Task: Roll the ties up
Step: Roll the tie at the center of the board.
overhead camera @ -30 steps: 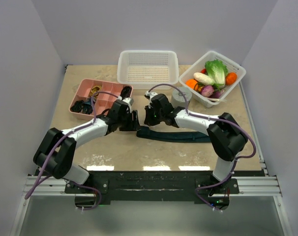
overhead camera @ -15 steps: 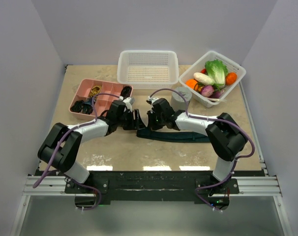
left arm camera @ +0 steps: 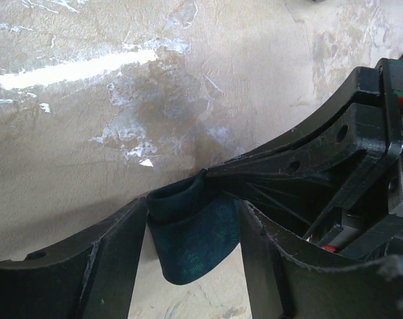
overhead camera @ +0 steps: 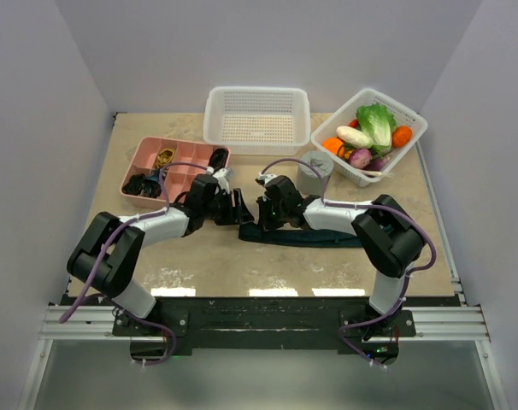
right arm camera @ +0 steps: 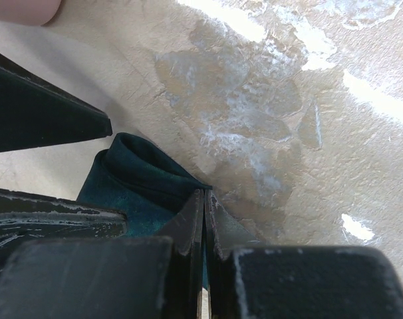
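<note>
The dark teal-green tie [overhead camera: 314, 237] lies flat across the table's middle, running right from the two grippers. Its left end is folded over into a small roll, seen in the left wrist view [left arm camera: 195, 232] and the right wrist view [right arm camera: 138, 179]. My left gripper [overhead camera: 240, 211] is open, and its fingers [left arm camera: 115, 259] straddle the rolled end across its width. My right gripper [overhead camera: 261, 220] is shut, pinching the edge of the fold between its fingertips [right arm camera: 205, 199]. The two grippers are almost touching.
A pink compartment tray [overhead camera: 148, 158] with black cords stands at the back left. An empty white basket [overhead camera: 257, 102] is at the back middle. A white basket of vegetables [overhead camera: 409, 145] is at the back right. A grey cylinder [overhead camera: 314, 168] stands just behind my right arm.
The right gripper has come down onto the tie's left end. The left gripper moved right. The tie's end is now folded over.
</note>
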### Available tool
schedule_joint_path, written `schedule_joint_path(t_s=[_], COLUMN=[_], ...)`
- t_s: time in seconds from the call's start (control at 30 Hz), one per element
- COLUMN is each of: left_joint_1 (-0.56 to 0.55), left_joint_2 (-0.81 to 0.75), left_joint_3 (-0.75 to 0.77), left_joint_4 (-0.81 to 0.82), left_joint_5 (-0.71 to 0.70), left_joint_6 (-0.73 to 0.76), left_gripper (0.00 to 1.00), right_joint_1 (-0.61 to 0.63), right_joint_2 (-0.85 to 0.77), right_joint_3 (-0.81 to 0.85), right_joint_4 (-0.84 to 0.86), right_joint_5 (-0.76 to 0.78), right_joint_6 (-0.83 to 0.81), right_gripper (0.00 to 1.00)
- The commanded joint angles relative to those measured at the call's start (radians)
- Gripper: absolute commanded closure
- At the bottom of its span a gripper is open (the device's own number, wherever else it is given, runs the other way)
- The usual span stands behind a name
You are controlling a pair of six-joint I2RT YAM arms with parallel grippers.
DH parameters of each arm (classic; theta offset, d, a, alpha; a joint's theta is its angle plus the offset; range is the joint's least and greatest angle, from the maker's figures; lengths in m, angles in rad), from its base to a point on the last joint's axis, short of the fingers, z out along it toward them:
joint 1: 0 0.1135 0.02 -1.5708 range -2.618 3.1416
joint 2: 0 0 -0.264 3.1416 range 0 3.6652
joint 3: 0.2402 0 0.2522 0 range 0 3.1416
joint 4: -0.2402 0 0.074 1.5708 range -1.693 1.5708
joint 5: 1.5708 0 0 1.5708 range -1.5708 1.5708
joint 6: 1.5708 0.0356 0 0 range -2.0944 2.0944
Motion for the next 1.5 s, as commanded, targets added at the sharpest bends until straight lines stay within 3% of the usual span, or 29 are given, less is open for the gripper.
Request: schedule_joint_path(t_s=[0.0, 0.23, 0.43, 0.7, 1.17, 1.47], left_joint_1=[0.019, 0.021, 0.064, 0.064, 0.07, 0.082], left_joint_2=[0.017, 0.017, 0.042, -0.007, -0.102, -0.078], left_joint_3=[-0.024, -0.011, -0.007, -0.02, -0.06, -0.08], left_joint_4=[-0.088, -0.167, -0.158, -0.092, -0.049, 0.02], left_joint_5=[-0.071, -0.178, -0.184, -0.108, -0.043, 0.093], left_joint_6=[0.0, 0.045, 0.079, 0.059, 0.023, -0.015], left_gripper=[0.38, 0.38, 0.38, 0.36, 0.32, 0.3], right_joint_1=[0.006, 0.008, 0.02, 0.052, 0.07, 0.072], right_joint_2=[0.006, -0.089, -0.149, -0.174, -0.08, -0.036], right_joint_3=[0.013, 0.047, 0.042, 0.018, 0.012, -0.022], right_joint_4=[-0.01, -0.059, -0.085, -0.088, -0.038, -0.011], right_joint_5=[0.051, 0.058, 0.054, 0.047, 0.062, 0.105], right_joint_6=[-0.015, -0.029, -0.035, -0.032, -0.043, -0.049], right_gripper=[1.0, 1.0, 1.0, 1.0, 1.0, 1.0])
